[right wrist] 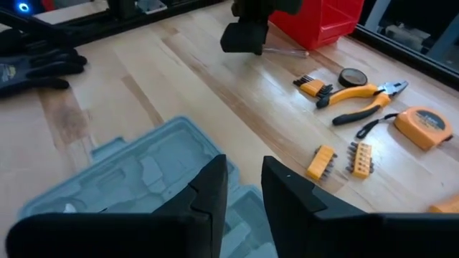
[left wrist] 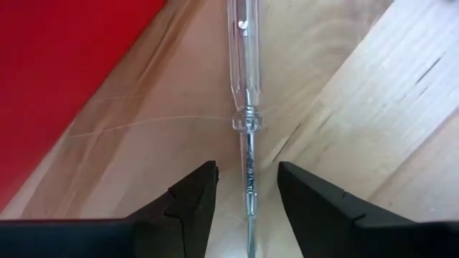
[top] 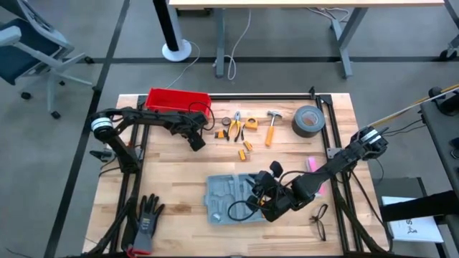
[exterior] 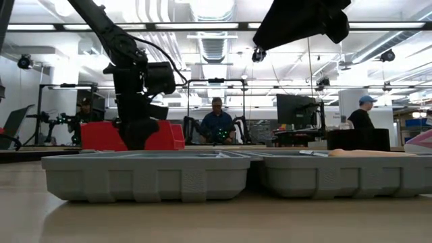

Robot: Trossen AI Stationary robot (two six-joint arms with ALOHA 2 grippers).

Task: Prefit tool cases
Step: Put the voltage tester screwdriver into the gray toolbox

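Hovering over the open tool case (grey-blue, lying flat at the table's near middle), the right gripper carries nothing, its fingers a narrow gap apart. Far back beside the red bin, the left gripper straddles a clear-handled screwdriver, fingers not yet touching its shaft. Judged from its moulded shell, the case looks light, stiff and rather slick; a raised rim seems the surest hold.
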